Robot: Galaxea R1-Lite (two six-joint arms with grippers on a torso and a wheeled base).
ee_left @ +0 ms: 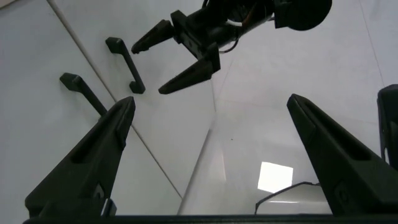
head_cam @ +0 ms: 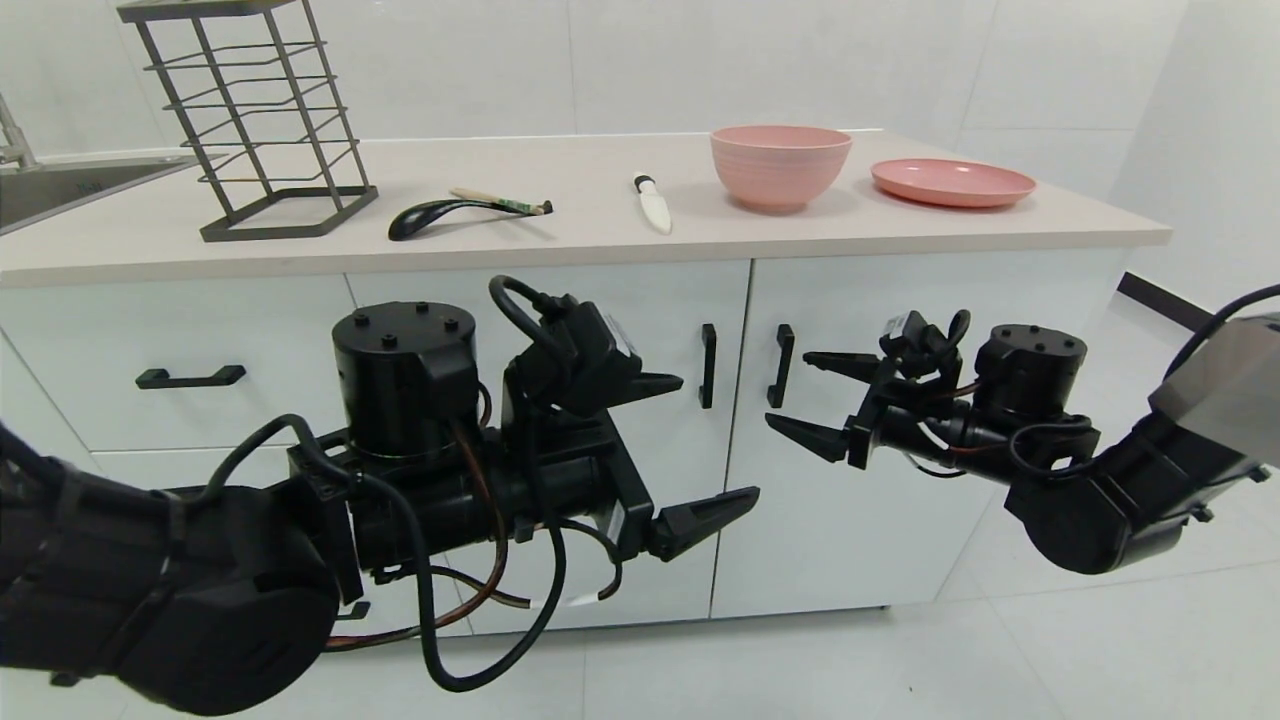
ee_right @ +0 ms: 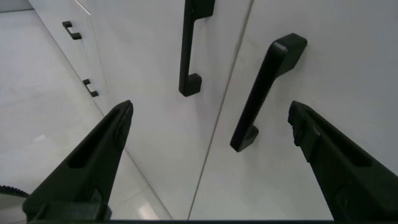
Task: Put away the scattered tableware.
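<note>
- Now the left gripper (head_cam: pixel 715 437) hangs low in front of the white cupboard doors (head_cam: pixel 560 330), with its jaws wide apart and nothing in them.
- The right gripper (head_cam: pixel 790 390) is low too, near the two black door handles (head_cam: pixel 781 365), jaws apart and empty.
- All the tableware sits up on the counter (head_cam: pixel 600 245), above both grippers: a black spoon (head_cam: pixel 430 215) with a thin wooden stick (head_cam: pixel 500 200) just beside it, a small white knife (head_cam: pixel 653 205), a pink bowl (head_cam: pixel 780 165) and a pink plate (head_cam: pixel 952 182).
- A tall wire rack (head_cam: pixel 260 120) stands at the left end of the counter, near the sink (head_cam: pixel 60 185); it may be where the plate goes.
- I think nothing is put away yet, so the first job is to open the cupboard doors by their handles.
- To do it well, each arm should stay low and go to its door handle first, so it can open the doors.
- The right arm is nearer the bowl and plate; the left is nearer the spoon.
- Close slowly on the plate rim; it is flat and may slide.
</note>
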